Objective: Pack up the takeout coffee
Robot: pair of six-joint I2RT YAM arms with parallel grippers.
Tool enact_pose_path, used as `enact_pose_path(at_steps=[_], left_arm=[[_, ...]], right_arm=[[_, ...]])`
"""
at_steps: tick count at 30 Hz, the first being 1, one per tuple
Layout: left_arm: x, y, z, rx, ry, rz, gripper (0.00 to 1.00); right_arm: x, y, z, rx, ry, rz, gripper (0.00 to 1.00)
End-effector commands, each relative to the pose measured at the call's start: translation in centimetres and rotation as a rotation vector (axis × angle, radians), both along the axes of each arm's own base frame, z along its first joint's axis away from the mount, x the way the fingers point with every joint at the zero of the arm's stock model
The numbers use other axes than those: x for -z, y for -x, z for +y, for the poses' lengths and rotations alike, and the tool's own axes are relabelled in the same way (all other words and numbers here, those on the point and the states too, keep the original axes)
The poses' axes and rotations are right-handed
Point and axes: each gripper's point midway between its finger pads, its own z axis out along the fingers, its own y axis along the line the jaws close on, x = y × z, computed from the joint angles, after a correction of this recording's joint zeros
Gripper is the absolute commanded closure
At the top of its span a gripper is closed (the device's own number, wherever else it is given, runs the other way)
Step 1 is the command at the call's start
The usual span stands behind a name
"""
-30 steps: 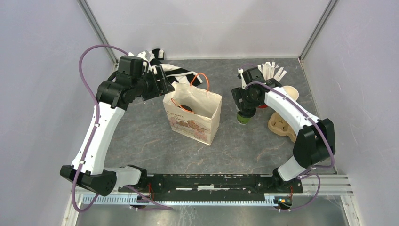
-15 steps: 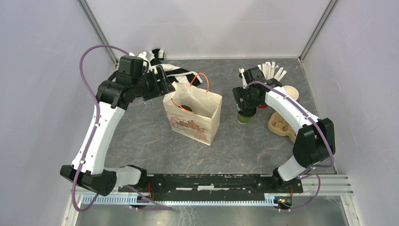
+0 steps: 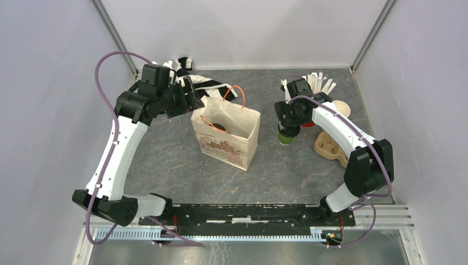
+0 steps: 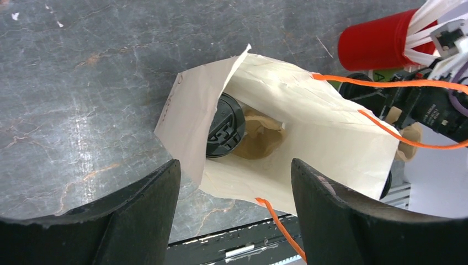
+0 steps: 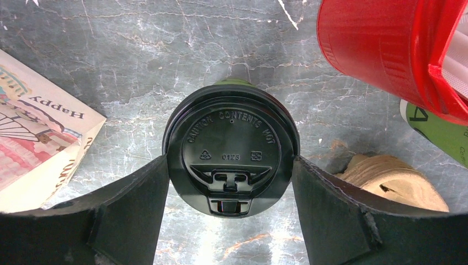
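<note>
One takeout coffee cup (image 5: pixel 230 149), green with a black lid, stands on the table right of the paper bag (image 3: pixel 226 138). My right gripper (image 5: pixel 230 163) reaches down over it, and both fingers touch the lid's rim on either side. In the top view that cup (image 3: pixel 286 138) shows just below the right gripper (image 3: pixel 288 128). A second lidded cup (image 4: pixel 223 126) sits inside the bag (image 4: pixel 309 127), beside a brown cardboard insert. My left gripper (image 4: pixel 234 165) hangs open above the bag's back left corner with nothing between its fingers.
A red cup of white sticks (image 5: pixel 386 49) stands close behind the right gripper. Beside it are stacked lidless cups (image 3: pixel 341 109) and a brown cardboard cup carrier (image 3: pixel 330 146). Black and white cloth (image 3: pixel 207 84) lies behind the bag. Orange bag handles (image 4: pixel 386 83) stick up.
The right gripper's fingers have drawn in onto the cup's lid. The left arm has shifted only slightly; the bag and cup stay where they were.
</note>
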Motion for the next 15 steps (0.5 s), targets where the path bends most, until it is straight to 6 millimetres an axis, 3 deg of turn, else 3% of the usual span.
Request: enact_pose_path(at_steps=[1,7,15], left_arm=[[-0.7,-0.5,1.2,-0.026,-0.06,-0.017,0.21],[-0.4,-0.9,1.9,-0.038,-0.108,-0.002,0.21],[0.4,-2.3,1.1,-0.001,-0.12,0.027,0.21]], right_arm=[[-0.5,0.3,0.1,-0.032,-0.013,-0.014,0.21],[-2.5,0.7,-0.3,-0.067,-0.013,-0.078,0.27],[-4.8,1.8,-0.1,-0.107,-0.045,-0.129,0.28]])
